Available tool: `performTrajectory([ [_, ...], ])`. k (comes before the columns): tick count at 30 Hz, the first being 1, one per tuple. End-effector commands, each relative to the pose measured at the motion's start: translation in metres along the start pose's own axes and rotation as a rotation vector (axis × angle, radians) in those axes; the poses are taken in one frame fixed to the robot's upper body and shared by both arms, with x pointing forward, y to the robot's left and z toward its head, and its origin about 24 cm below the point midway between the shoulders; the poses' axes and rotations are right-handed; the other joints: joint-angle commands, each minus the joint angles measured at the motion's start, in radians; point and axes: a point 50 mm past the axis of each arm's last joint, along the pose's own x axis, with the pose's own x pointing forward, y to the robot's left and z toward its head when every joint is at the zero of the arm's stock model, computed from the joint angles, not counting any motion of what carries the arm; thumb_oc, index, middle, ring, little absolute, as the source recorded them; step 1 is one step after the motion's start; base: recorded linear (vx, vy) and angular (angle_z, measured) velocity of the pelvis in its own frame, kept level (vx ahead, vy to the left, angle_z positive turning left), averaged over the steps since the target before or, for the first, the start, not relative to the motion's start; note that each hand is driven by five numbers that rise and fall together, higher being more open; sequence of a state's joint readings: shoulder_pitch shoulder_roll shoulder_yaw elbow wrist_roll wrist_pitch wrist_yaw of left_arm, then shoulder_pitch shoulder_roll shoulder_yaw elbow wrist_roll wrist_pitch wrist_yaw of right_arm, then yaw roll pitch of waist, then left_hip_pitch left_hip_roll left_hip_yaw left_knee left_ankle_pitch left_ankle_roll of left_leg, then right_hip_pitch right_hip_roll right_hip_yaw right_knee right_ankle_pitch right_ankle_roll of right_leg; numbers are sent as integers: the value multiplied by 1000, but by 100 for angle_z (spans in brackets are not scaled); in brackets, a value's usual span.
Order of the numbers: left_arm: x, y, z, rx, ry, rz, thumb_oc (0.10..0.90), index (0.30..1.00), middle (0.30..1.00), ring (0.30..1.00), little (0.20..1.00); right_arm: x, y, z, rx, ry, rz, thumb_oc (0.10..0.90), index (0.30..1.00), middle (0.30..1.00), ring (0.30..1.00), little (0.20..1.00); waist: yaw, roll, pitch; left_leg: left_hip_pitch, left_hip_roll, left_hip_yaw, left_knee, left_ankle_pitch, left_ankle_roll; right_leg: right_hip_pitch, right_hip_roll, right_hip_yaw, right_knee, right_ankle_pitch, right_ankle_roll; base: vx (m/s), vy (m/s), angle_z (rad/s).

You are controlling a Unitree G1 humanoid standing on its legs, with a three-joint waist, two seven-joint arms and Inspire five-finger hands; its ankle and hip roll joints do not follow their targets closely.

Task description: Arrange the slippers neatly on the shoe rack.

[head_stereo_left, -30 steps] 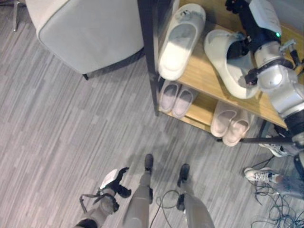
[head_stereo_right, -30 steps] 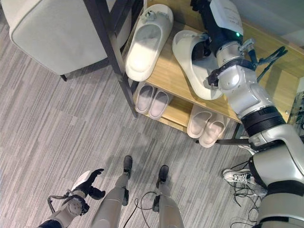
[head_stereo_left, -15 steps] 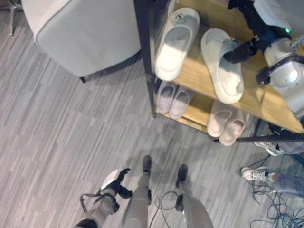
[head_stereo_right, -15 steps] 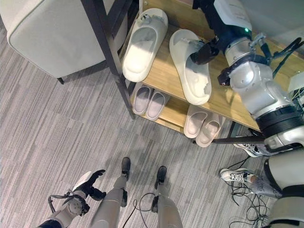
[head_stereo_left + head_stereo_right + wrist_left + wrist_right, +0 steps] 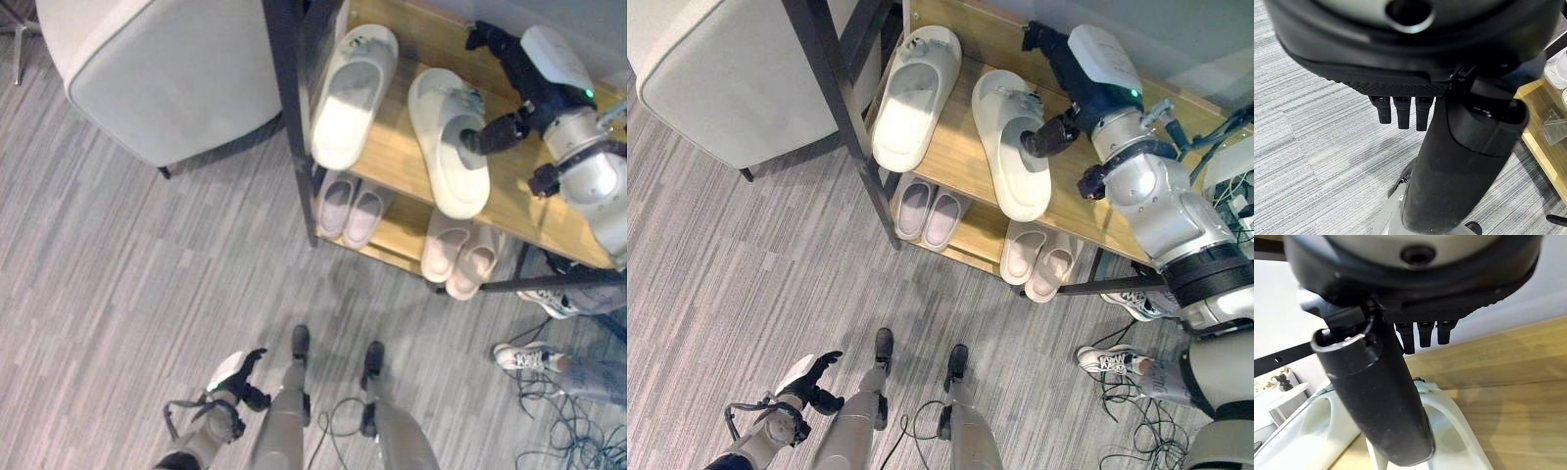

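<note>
Cream foam slippers lie side by side on the top board of the shoe rack [image 5: 1087,211], toes toward twelve o'clock and heels toward six. The left slipper [image 5: 909,96] leans slightly off that line; the right slipper [image 5: 1012,142] leans the other way, with a narrow strip of bare wood between them. Two smaller pairs sit on the lower shelf — one pair [image 5: 925,211] under the left slipper, another [image 5: 1036,259] under the right one.

The right hand [image 5: 1070,73] hangs over the board at about two o'clock from the right slipper, fingers straight and pointing toward eleven, grasping nothing. Its thumb [image 5: 1043,136] juts toward nine and sits over the slipper's footbed (whether it presses down or just hovers, I cannot tell). This hand is far nearer, so any last nudge to square the pair would fall to it, pushing across the slipper's long axis.

The left hand [image 5: 238,371] hangs low over the grey floor, relaxed and empty.
</note>
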State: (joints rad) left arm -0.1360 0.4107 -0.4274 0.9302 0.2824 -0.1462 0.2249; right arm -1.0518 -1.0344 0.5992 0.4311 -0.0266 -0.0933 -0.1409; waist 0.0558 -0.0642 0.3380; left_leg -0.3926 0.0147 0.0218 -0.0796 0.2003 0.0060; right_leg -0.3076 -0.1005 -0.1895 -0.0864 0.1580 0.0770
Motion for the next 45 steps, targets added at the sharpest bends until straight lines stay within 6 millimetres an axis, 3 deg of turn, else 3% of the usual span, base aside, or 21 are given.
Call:
performTrajectory([
  [1, -7, -9, -9, 20, 11, -36, 800, 900, 900, 900, 900, -2, -54, 10, -29, -83, -201, 800, 900, 900, 900, 900, 14, -31, -65, 79, -3, -2, -2, -150, -30, -8, -32, 46, 51, -94, 51, 0, 0, 0],
  [10, -7, -10, -9, 28, 6, -42, 800, 900, 900, 900, 900, -13, -53, 15, 84, -138, -289, 800, 900, 900, 900, 900, 11, -27, -72, 88, -3, -4, -3, -157, -27, -2, -32, 47, 53, -98, 53, 0, 0, 0],
  [20, -10, -16, -12, 19, 25, -39, 800, 900, 900, 900, 900, -42, -39, -3, 124, -96, -400, 800, 900, 900, 900, 900, -4, -23, -92, 113, -1, -1, -4, -170, -22, 19, -31, 48, 57, -106, 56, 0, 0, 0],
  [25, -11, -19, -13, 20, 30, -38, 800, 900, 900, 900, 900, -58, -13, -15, 229, -31, -398, 800, 900, 900, 900, 900, -7, -22, -98, 127, -3, -3, -4, -174, -19, 29, -31, 50, 58, -108, 55, 0, 0, 0],
  [30, -13, -23, -12, 6, 37, -36, 800, 900, 900, 900, 900, -80, 33, -26, 340, 64, -318, 800, 900, 900, 900, 900, -13, -18, -110, 141, -4, -3, -4, -180, -16, 43, -29, 50, 59, -113, 53, 0, 0, 0],
  [38, -15, -28, -14, 5, 48, -45, 800, 900, 900, 900, 900, -92, 65, -30, 413, 129, -247, 800, 900, 900, 900, 900, -14, -12, -116, 155, -5, -2, -5, -183, -13, 54, -30, 49, 59, -115, 53, 0, 1, 0],
  [45, -15, -26, -13, 7, 35, -35, 800, 900, 900, 900, 900, -94, 89, -15, 490, 108, -174, 800, 900, 900, 900, 900, -14, -6, -117, 159, -10, 2, -4, -183, -10, 55, -31, 54, 60, -112, 52, 0, 0, 0],
])
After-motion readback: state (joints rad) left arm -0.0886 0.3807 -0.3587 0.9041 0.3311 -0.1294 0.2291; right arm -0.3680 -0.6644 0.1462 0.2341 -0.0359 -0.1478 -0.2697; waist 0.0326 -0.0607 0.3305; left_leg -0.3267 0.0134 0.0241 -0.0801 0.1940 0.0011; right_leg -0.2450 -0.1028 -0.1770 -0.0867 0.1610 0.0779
